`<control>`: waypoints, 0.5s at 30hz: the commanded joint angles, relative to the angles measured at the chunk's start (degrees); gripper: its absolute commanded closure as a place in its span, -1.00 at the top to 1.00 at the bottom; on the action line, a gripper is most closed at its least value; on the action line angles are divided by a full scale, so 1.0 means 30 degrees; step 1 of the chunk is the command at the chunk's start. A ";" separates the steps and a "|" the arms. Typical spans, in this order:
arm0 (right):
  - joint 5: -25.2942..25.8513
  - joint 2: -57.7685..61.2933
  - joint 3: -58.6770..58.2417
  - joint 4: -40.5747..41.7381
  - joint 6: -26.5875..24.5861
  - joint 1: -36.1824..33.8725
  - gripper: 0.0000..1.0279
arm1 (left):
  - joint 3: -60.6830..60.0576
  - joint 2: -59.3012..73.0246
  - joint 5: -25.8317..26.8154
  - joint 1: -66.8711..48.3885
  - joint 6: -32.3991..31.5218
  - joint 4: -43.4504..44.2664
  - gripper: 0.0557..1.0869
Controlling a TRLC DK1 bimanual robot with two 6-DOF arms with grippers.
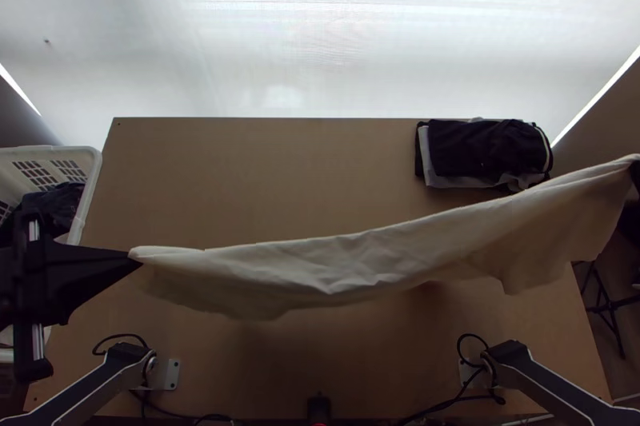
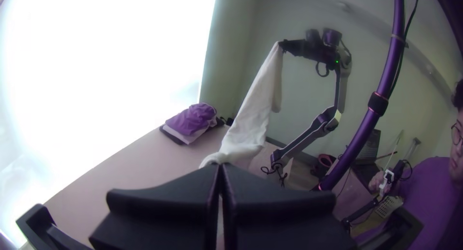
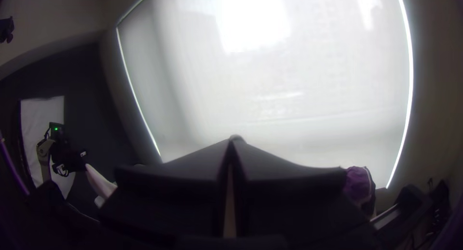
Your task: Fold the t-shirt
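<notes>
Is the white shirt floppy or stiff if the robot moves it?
Probably floppy: the shirt sags and wrinkles between the left tool and right tool. It looks thin, so it's likely light. If one tool let go, that end would probably droop.

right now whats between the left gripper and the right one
The white t-shirt, held at its ends by the left gripper and the right gripper, hangs in a long band above the table, as the top view shows.

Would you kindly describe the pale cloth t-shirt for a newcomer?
Above the light wooden table, the t-shirt hangs between the black left claw and black right claw. Unlike the dark folded clothes on the table's far right, it is pale.
</notes>
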 commanded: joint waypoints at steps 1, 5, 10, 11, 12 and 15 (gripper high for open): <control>-0.0089 -0.0741 0.0221 -0.0573 -0.0122 0.0602 -0.94 | 0.0743 0.0043 0.0360 0.0464 -0.0299 -0.0496 -0.93; -0.1905 -0.0828 0.0543 -0.1598 0.0025 0.0954 -0.94 | 0.1036 -0.0250 0.0653 -0.0913 -0.0475 -0.0702 -0.93; -0.2520 -0.0946 0.0953 -0.1921 -0.0004 0.1217 -0.94 | 0.1886 -0.0485 0.0887 -0.2144 -0.0709 -0.0731 -0.93; -0.2726 -0.1004 0.0953 -0.2067 -0.0034 0.1305 -0.94 | 0.1974 -0.0573 0.0887 -0.2437 -0.0768 -0.0731 -0.93; -0.2813 -0.1063 0.0953 -0.2272 -0.0034 0.1452 -0.94 | 0.2003 -0.0719 0.0887 -0.2407 -0.0827 -0.0731 -0.93; -0.3019 -0.1268 0.0836 -0.2741 -0.0063 0.1569 -0.94 | 0.1915 -0.1041 0.1005 -0.2407 -0.0856 -0.1053 -0.93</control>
